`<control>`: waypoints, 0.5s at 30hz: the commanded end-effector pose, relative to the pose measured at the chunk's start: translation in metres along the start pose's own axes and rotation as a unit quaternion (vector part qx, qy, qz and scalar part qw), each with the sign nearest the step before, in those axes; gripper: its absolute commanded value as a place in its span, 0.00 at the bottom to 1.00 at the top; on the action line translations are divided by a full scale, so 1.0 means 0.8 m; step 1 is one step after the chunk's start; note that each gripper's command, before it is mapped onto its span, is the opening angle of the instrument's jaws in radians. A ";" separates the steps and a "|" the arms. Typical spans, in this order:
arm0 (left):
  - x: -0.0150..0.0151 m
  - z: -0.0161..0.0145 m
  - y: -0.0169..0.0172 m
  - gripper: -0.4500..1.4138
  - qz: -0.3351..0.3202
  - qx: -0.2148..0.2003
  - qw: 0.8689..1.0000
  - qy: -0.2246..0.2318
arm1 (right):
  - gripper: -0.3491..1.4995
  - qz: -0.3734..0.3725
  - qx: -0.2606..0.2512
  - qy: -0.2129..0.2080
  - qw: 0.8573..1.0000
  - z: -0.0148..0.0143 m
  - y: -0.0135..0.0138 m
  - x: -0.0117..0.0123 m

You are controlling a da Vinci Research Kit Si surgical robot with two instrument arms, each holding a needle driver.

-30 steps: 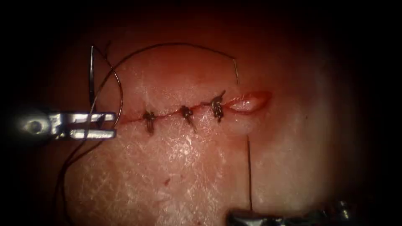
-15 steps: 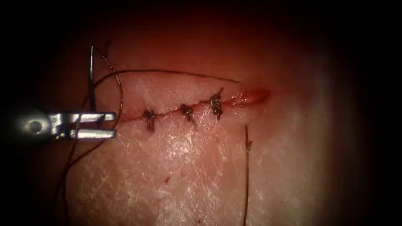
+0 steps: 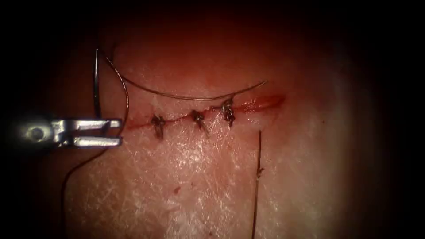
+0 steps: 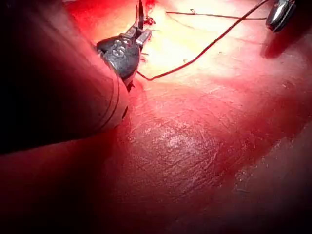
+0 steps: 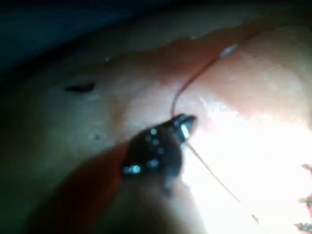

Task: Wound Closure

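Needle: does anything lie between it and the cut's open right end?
Yes: slack thread lies on the tissue just above the cut, and three stitches sit along it. The left tool holds the needle near its lower end, out of the tissue, left of the cut; the right tool holds the thread.

Endoscope looks down from above-front; both wrist cameras sit close, sharing the tissue (image 3: 199, 177) and thread (image 3: 256, 186).

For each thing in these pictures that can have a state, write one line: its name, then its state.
Left tool: shut on the needle.
Needle: held near one end, standing clear of the tissue.
Right tool: shut on the thread.
Thread: loose arc above the cut.
Cut: three knotted stitches; right end unstitched.
Tissue: red fluid along the cut.
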 end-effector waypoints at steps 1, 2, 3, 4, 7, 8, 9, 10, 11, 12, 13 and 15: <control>-0.0005 0.0010 0.0001 0.00 0.000 -0.001 1.000 -0.001 | 0.00 0.002 -0.021 0.018 1.000 0.0007 0.0000 0.0002; -0.0005 0.0010 0.0001 0.00 0.000 -0.001 1.000 -0.001 | 0.26 0.003 -0.028 0.023 0.999 0.0006 0.0003 0.0003; -0.0005 0.0010 0.0001 0.00 0.000 -0.001 1.000 -0.001 | 0.54 0.004 -0.038 0.026 0.999 0.0004 0.0007 0.0002; -0.0005 0.0010 0.0001 0.00 0.000 -0.001 1.000 -0.001 | 0.82 0.010 -0.054 0.019 0.998 0.0002 0.0012 0.0002; -0.0005 0.0010 0.0001 0.00 0.000 -0.001 1.000 -0.001 | 0.96 0.025 -0.072 0.007 0.997 -0.0011 0.0022 -0.0004; -0.0005 0.0010 0.0001 0.00 0.000 -0.001 1.000 -0.001 | 0.97 0.029 -0.073 0.005 0.997 -0.0018 0.0023 -0.0007; -0.0005 0.0010 0.0001 0.00 0.000 -0.001 1.000 -0.001 | 0.98 0.032 -0.072 0.005 0.997 -0.0025 0.0024 -0.0009; -0.0006 0.0010 0.0001 0.00 0.000 -0.001 1.000 -0.001 | 0.98 0.038 -0.071 0.006 0.997 -0.0034 0.0024 -0.0013; -0.0006 0.0010 0.0001 0.00 0.000 -0.001 1.000 -0.001 | 0.98 0.041 -0.070 0.007 0.997 -0.0041 0.0023 -0.0016; -0.0006 0.0010 0.0001 0.00 0.000 -0.001 1.000 -0.001 | 0.99 0.049 -0.070 0.010 0.996 -0.0048 0.0022 -0.0019; -0.0006 0.0010 0.0001 0.00 0.000 -0.001 1.000 -0.001 | 0.99 0.071 -0.064 0.013 0.995 -0.0063 0.0018 -0.0030; -0.0007 0.0010 0.0001 0.00 0.001 -0.002 1.000 -0.002 | 0.99 0.122 -0.059 0.030 0.990 -0.0088 0.0015 -0.0061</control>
